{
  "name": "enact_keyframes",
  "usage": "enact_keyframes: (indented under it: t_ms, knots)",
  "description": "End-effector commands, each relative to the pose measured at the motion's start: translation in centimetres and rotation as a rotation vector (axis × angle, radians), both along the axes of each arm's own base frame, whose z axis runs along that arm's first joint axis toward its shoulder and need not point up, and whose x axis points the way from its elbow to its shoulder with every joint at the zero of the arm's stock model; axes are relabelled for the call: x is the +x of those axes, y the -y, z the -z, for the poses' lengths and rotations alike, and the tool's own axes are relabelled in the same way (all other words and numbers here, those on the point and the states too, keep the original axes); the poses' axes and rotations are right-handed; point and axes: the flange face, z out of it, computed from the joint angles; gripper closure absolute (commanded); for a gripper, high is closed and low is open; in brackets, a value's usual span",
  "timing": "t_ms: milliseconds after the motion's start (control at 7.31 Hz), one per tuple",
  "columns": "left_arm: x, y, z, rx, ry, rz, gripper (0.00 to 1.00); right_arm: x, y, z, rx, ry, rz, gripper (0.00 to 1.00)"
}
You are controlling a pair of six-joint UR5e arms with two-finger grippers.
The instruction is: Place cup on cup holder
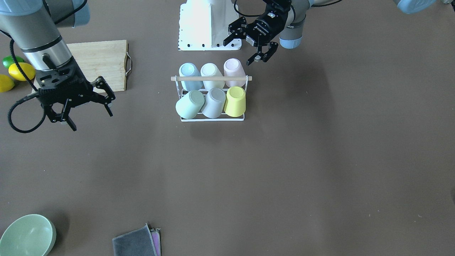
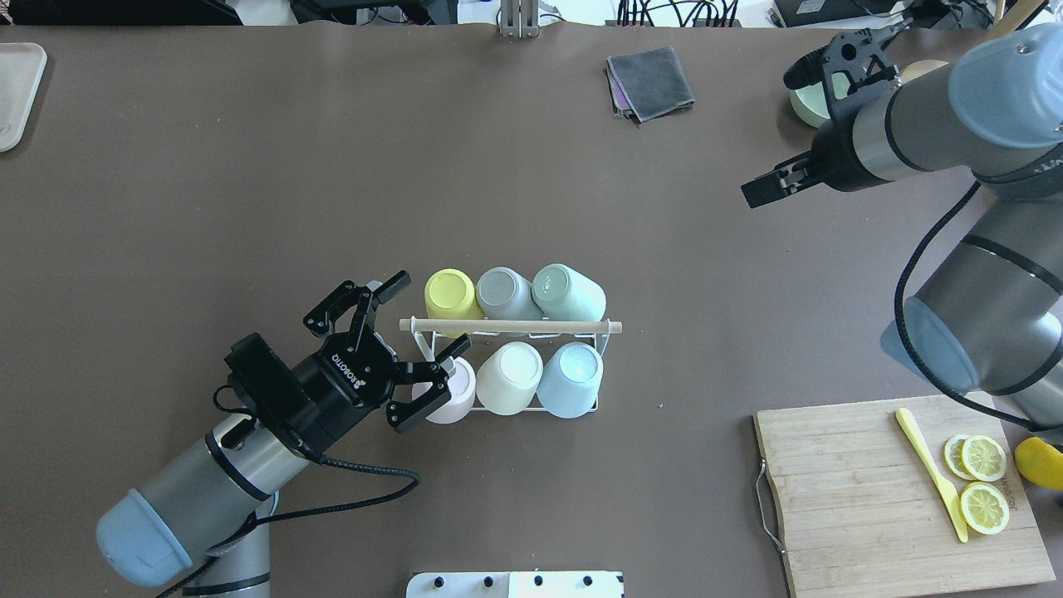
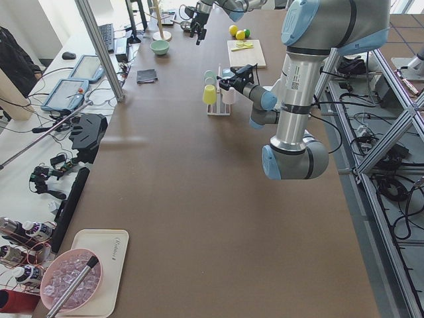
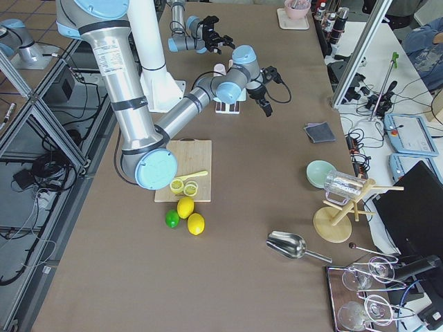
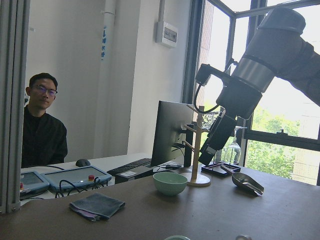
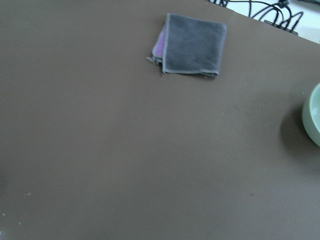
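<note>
- Looking from the front camera, I see my left gripper spread wide on my side of the rack. Its lower fingertip is just beside the pink cup. That cup sits upside down in the rack's row nearest me, at the corner closest to the gripper. My right gripper hangs spread as well, well apart from the rack, near the cutting board.
- From overhead, the left gripper grips nothing at the rack's left end. One finger overlaps the pink cup, and I cannot tell whether they touch. Six cups fill the rack. The right gripper is far off, near the bowl.
- From the left side, the left gripper is close by the rack, on my side of it.
- From the right side, the rack shows partly behind my right arm.
- My left wrist camera shows the bowl and the cloth.
- My right wrist camera shows the cloth and the bowl's edge on the table.
</note>
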Motion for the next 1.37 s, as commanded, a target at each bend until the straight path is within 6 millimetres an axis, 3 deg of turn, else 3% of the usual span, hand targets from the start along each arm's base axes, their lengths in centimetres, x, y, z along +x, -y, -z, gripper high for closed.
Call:
enact_keyframes:
  t_ms: [0,274,411,547,684,821,958,1232]
  knots:
    - [-0.7,3.2,2.1,-0.042,0.125,0.003,0.02,6.5,0.7,-6.2,-0.161,-0.002,-0.030,0.00]
    - [-1.8,9.0,1.3,-0.156,0.226,-0.097,0.02,15.7,0.7,-13.4,-0.366,0.066,-0.084,0.00]
    - [-3.1,12.3,0.7,-0.187,0.312,-0.112,0.02,20.8,0.1,-17.8,-0.477,0.116,-0.136,0.00]
    - [-5.8,16.2,-0.1,-0.226,0.405,-0.137,0.02,24.4,-1.4,-21.2,-0.556,0.156,-0.164,0.00]
    - [-8.2,19.1,-1.3,-0.272,0.474,-0.170,0.02,26.8,-4.7,-25.0,-0.612,0.155,-0.183,0.00]
    - [-9.0,20.7,-3.1,-0.349,0.555,-0.197,0.02,29.3,-8.0,-28.4,-0.625,0.135,-0.185,0.00]
    - [-9.0,21.4,-3.7,-0.401,0.598,-0.199,0.02,30.5,-9.9,-30.7,-0.685,0.109,-0.186,0.00]
    - [-8.4,22.7,-3.6,-0.530,0.714,-0.219,0.02,30.5,-10.0,-31.0,-0.758,0.074,-0.189,0.00]
